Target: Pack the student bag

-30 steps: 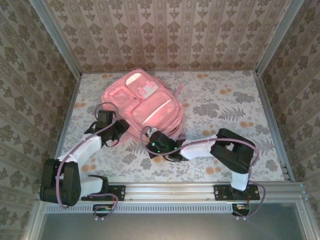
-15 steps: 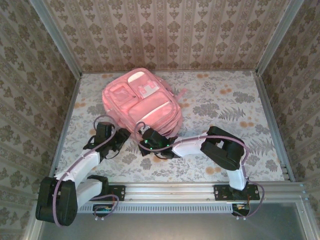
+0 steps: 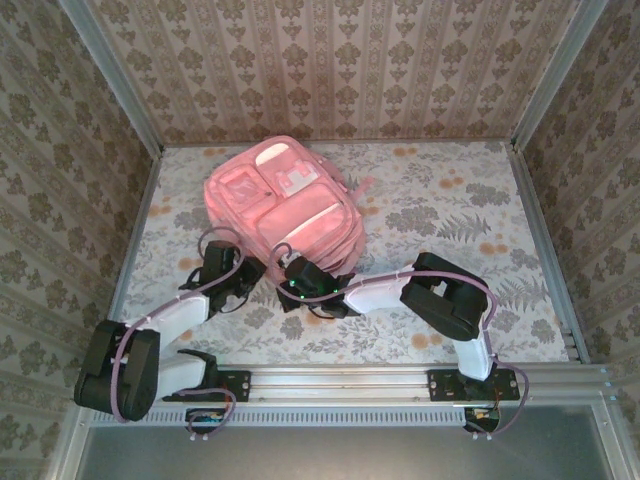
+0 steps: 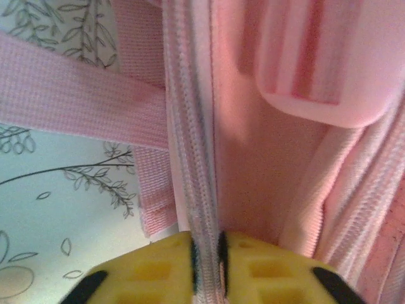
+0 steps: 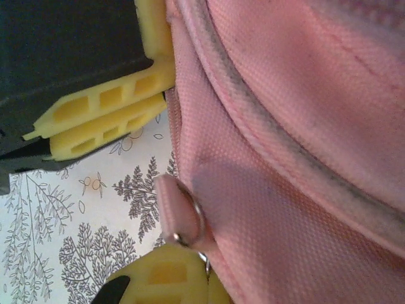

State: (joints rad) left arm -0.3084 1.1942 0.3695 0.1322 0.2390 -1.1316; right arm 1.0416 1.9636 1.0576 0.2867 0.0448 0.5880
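The student bag (image 3: 285, 200), a large pink backpack, lies flat at the table's back left. My left gripper (image 3: 250, 272) is at its near left corner. In the left wrist view its yellow fingers (image 4: 152, 269) are shut on the bag's zip seam (image 4: 190, 158), with a pink strap (image 4: 69, 95) to the left. My right gripper (image 3: 287, 275) is right beside it at the bag's near edge. In the right wrist view the right gripper (image 5: 209, 278) is shut on a pink zip pull (image 5: 180, 215) with a metal ring, against the bag (image 5: 304, 126). The left gripper's fingers (image 5: 101, 120) show at upper left.
The floral tablecloth (image 3: 450, 210) lies bare to the right of the bag. Wallpapered walls with metal posts (image 3: 110, 70) close in the left, back and right. A metal rail (image 3: 340, 380) carrying both arm bases runs along the near edge.
The bag was drawn slightly back and left a second ago. The left gripper has since moved right to the bag's near corner and shut on the zip seam. The right gripper has stayed shut.
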